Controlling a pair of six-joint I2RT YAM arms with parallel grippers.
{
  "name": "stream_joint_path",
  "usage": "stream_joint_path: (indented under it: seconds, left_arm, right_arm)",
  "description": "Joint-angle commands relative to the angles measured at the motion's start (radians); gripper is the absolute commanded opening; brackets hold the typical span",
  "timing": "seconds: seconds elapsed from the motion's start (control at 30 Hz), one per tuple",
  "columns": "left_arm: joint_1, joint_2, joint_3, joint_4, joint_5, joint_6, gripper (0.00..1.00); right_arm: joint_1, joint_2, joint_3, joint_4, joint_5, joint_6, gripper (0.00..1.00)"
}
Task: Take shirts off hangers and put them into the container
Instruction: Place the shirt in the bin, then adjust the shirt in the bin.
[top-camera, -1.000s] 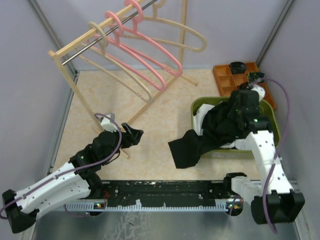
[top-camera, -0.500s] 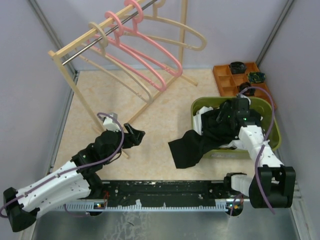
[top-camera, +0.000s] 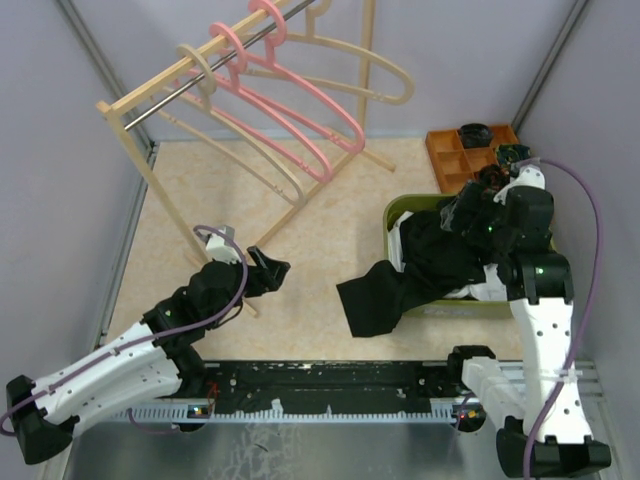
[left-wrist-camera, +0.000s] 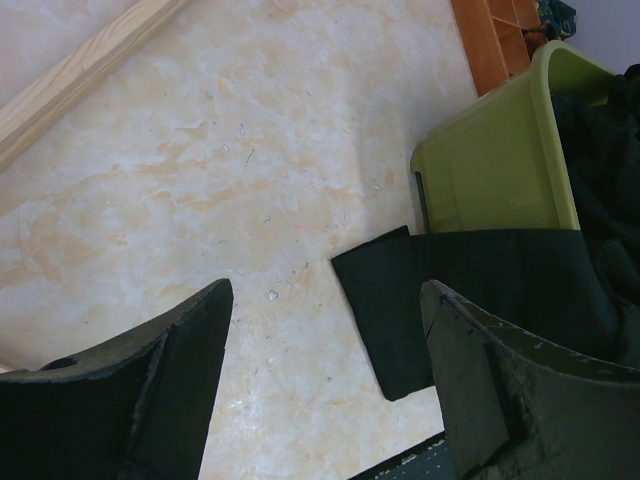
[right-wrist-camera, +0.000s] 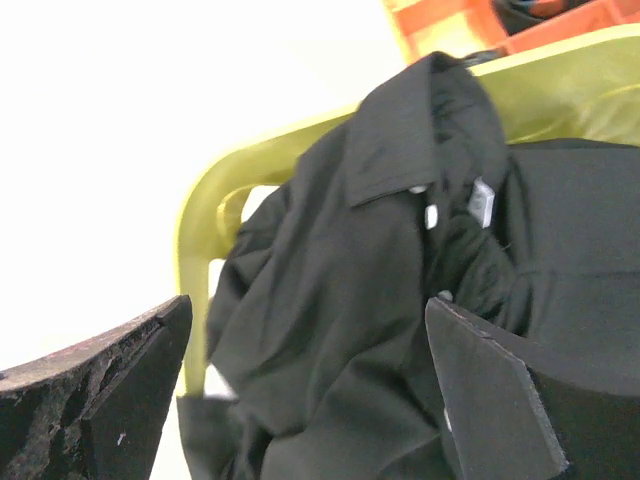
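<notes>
Right gripper (right-wrist-camera: 308, 305): jaws spread wide, empty. Black shirt (top-camera: 420, 270) heaped directly beneath it in container (top-camera: 392, 215). One end spills over rim onto table (top-camera: 300, 200), ahead of left gripper (left-wrist-camera: 325, 290), which is also open, empty. Fabric likely soft, light, floppy; pinch spilled end.

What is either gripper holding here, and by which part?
Nothing is held. The left gripper is open over the table; the right gripper is open above the black shirt, mostly in the container.
</notes>
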Motion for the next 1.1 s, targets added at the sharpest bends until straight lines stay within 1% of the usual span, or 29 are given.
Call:
stream_joint_path:
  seconds: [0.0,0.1,0.13,0.17,0.23,0.37,0.47,0.6,0.67,0.73,0.8,0.97,1.07]
  left_arm:
    - [-0.003,-0.017,-0.006,0.025,-0.005,-0.007,0.82]
    - [-0.004,-0.015,-0.004,0.022,-0.005,-0.007,0.82]
    - [-0.004,-0.014,-0.003,0.022,-0.006,-0.007,0.82]
    - [-0.004,-0.014,-0.003,0.023,-0.006,-0.008,0.82]
    - [-0.003,-0.013,-0.004,0.021,-0.007,-0.010,0.82]
    - [-0.003,-0.011,-0.007,0.023,-0.004,-0.017,0.81]
    - [-0.004,-0.010,-0.005,0.023,-0.006,-0.022,0.81]
    - [-0.005,-0.020,0.005,0.008,-0.022,-0.022,0.82]
    - [-0.004,-0.028,0.006,0.000,-0.031,-0.020,0.81]
    - [-0.004,-0.038,0.008,-0.012,-0.038,-0.020,0.82]
    - [-0.003,-0.049,0.008,-0.027,-0.047,-0.023,0.81]
    - [-0.004,-0.082,-0.007,-0.045,-0.062,-0.048,0.81]
    - [-0.004,-0.091,-0.013,-0.045,-0.063,-0.056,0.81]
  right_arm:
    - [-0.002,-0.038,0.051,-0.029,-0.233,-0.020,0.98]
    - [0.012,-0.079,0.011,0.048,-0.438,-0.004,0.90]
    - [0.032,-0.090,-0.005,0.069,-0.489,-0.002,0.83]
    - [0.058,-0.106,-0.025,0.088,-0.517,0.001,0.80]
    - [0.146,-0.127,-0.070,0.113,-0.511,-0.005,0.75]
    - [0.389,-0.128,-0.132,0.105,-0.364,-0.026,0.68]
    - [0.589,-0.096,-0.152,0.108,-0.207,-0.029,0.65]
    - [0.825,-0.015,-0.194,0.158,-0.002,-0.026,0.62]
    - [0.922,0.050,-0.202,0.169,0.082,-0.012,0.56]
    - [0.988,0.128,-0.209,0.179,0.158,0.006,0.50]
    - [1.023,0.173,-0.242,0.216,0.226,0.036,0.49]
    - [1.063,0.281,-0.343,0.362,0.238,0.086,0.51]
    - [1.078,0.384,-0.343,0.376,0.249,0.117,0.49]
